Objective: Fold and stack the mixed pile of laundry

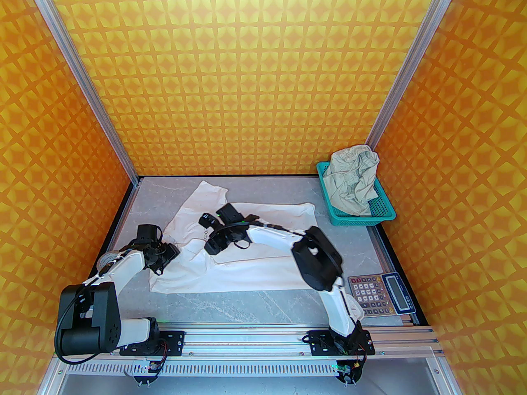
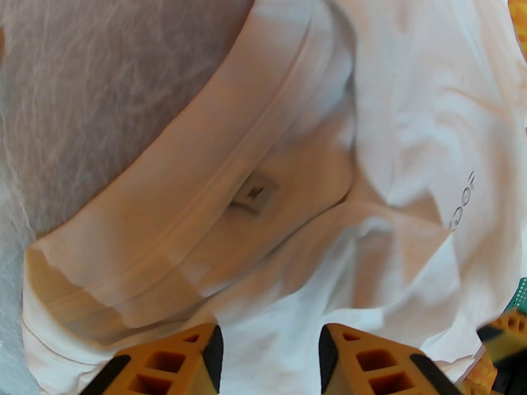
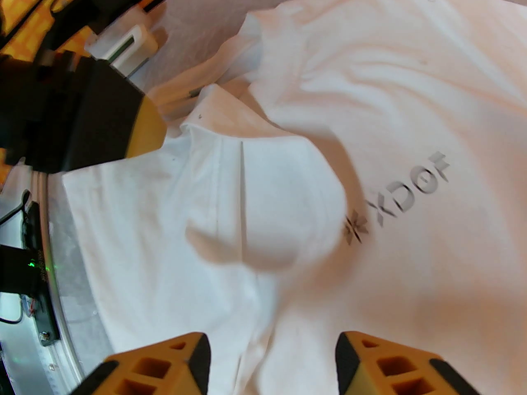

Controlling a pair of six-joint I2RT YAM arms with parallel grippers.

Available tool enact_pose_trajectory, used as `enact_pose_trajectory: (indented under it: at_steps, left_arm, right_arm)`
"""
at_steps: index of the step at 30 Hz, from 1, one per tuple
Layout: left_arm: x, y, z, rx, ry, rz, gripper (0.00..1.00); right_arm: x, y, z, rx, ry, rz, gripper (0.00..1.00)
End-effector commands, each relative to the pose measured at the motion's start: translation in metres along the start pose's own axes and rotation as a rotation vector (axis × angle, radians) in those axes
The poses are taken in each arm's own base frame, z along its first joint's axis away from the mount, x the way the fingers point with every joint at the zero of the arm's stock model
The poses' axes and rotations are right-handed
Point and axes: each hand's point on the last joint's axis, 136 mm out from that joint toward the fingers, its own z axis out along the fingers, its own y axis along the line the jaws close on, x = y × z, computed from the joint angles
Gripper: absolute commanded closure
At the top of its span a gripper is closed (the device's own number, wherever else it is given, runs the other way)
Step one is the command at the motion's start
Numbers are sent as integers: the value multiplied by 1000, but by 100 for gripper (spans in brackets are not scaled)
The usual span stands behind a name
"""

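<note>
The left end effector (image 2: 271,344) hangs over the white T-shirt (image 1: 247,270), its fingers apart and holding nothing. A small tag (image 2: 255,194) sits by the collar, too blurry to read. The shirt lies spread on the tabletop (image 1: 267,307). The right end effector (image 3: 271,352) is over the shirt too, fingers apart. Grey letters (image 3: 407,196) beside a little star look like "XDOF". At the far right, the pale shorts (image 1: 354,183) are bunched in a teal basket (image 1: 383,216).
</note>
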Motion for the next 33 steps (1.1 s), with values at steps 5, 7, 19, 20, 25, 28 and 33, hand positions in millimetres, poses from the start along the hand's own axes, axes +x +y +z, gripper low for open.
enact_pose_trajectory:
  at_steps: [5, 7, 19, 20, 25, 28, 33]
  left_arm:
    - [4, -1, -2, 49, -9, 11, 57]
    - [5, 1, -3, 49, -12, 8, 57]
    - [10, 21, 1, 20, -3, -27, 57]
    - [11, 22, 2, 18, -2, -29, 57]
    - [14, 29, 5, 8, 4, -42, 58]
    - [16, 33, 8, -1, 13, -46, 58]
    - [16, 39, 10, -7, 11, -52, 59]
  right_arm:
    - [-4, 1, 28, -36, 30, -20, 59]
    - [-2, -2, 31, -28, 34, -8, 66]
    - [-19, -26, 2, 82, -51, 160, 100]
    - [-17, -28, 1, 79, -57, 189, 100]
    - [-10, -36, -2, 69, -91, 308, 97]
    - [-5, -43, -5, 81, -113, 373, 97]
    - [1, -44, -10, 91, -116, 383, 62]
